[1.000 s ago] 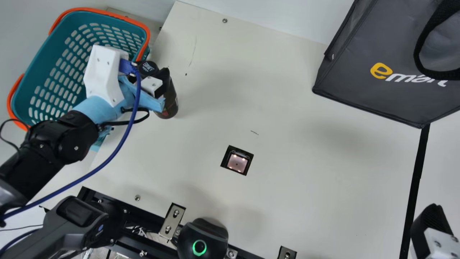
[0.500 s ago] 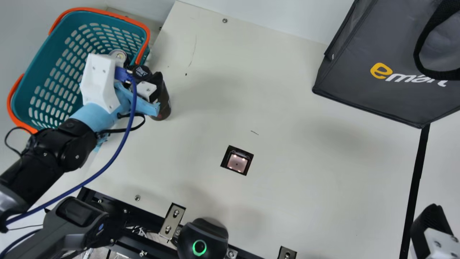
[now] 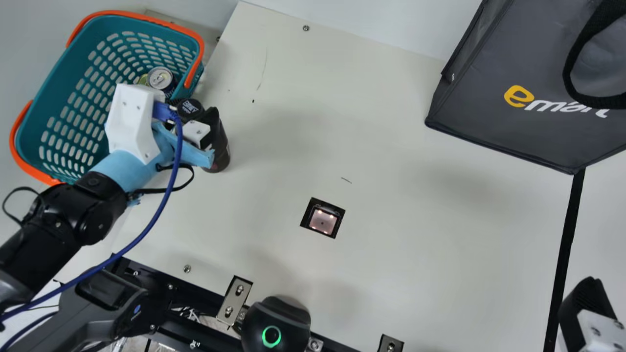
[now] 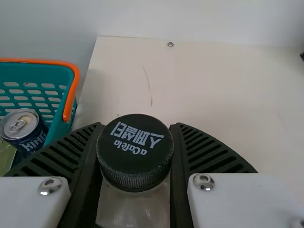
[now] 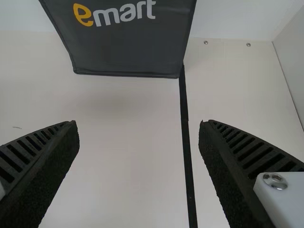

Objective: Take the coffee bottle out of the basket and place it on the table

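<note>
Left gripper point(image 4: 137, 125), clamped round coffee bottle point(image 3: 222, 152), has eased down-frame beside upper-left basket point(image 3: 55, 98); likely only set-down remains. Right gripper point(image 5: 138, 123) spread, empty.

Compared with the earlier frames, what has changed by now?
In the main view, the left gripper and the coffee bottle it holds have shifted slightly toward the lower left, uncovering a can in the basket. The grip on the bottle, the basket, the dark bag and the right gripper stayed the same.
</note>
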